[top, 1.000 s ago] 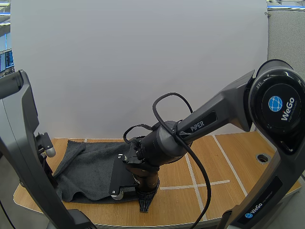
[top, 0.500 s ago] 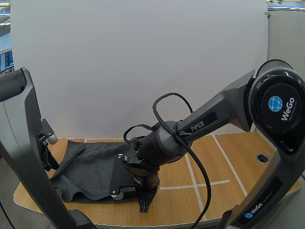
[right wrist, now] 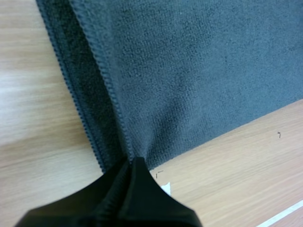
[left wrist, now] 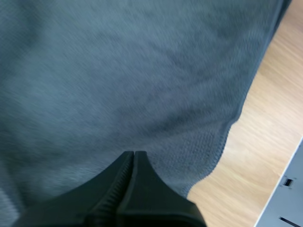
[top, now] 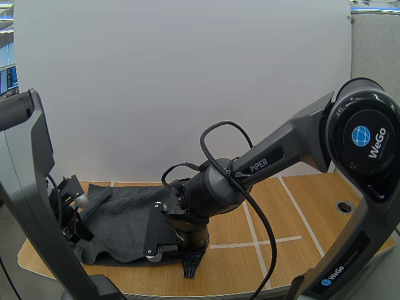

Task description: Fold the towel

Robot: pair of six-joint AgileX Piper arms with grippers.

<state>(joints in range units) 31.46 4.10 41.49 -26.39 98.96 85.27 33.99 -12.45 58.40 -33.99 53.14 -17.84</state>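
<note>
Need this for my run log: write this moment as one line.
left gripper: shut, over towel | right gripper: shut on towel edge | towel: lying on table

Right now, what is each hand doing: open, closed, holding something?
Left hand: closed over the grey towel; no grip seen.
Right hand: closed, pinching the grey towel's edge.

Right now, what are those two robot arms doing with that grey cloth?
They are working on folding a grey towel that lies on the wooden table. The right pincer is shut on the towel's near edge, and the cloth puckers at its tips. The left pincer is shut over the towel's left side. The towel lies mostly spread out, with two layers of edge showing beside the right pincer, so the fold does not look finished.
</note>
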